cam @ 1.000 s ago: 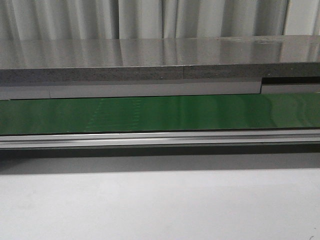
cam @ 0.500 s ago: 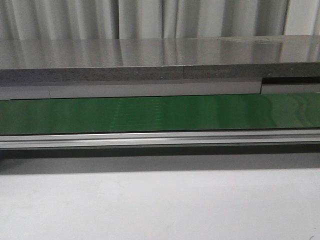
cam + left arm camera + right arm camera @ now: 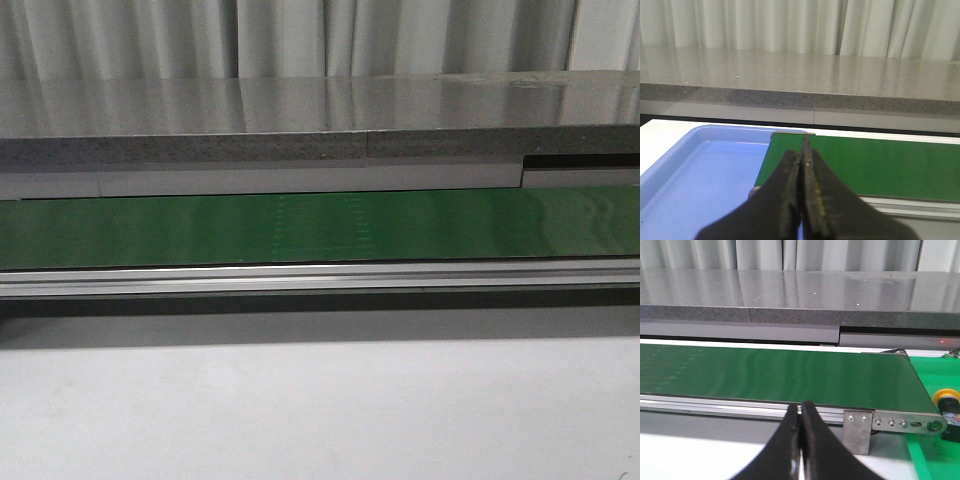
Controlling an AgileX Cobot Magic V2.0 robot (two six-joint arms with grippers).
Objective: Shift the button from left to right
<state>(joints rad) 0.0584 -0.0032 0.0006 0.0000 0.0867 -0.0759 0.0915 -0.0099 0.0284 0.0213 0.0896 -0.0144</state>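
Note:
The button (image 3: 946, 400) shows only in the right wrist view: a yellow-orange round head on a black body, lying on a green surface just past the right end of the green conveyor belt (image 3: 790, 372). My right gripper (image 3: 801, 407) is shut and empty, in front of the belt's metal rail and well to the left of the button. My left gripper (image 3: 802, 151) is shut and empty, over the seam between a blue tray (image 3: 700, 175) and the belt's left end (image 3: 880, 162). Neither gripper shows in the front view, where the belt (image 3: 320, 228) carries nothing.
A grey stone ledge (image 3: 320, 125) runs behind the belt, with curtains beyond it. An aluminium rail (image 3: 320, 277) edges the belt's near side, ending in a metal bracket (image 3: 857, 431). White tabletop (image 3: 320, 410) lies in front. A small red object (image 3: 955, 354) sits at the far right.
A faint dotted pattern on the belt has shifted to the right in the front view. My left gripper has moved down and slightly sideways.

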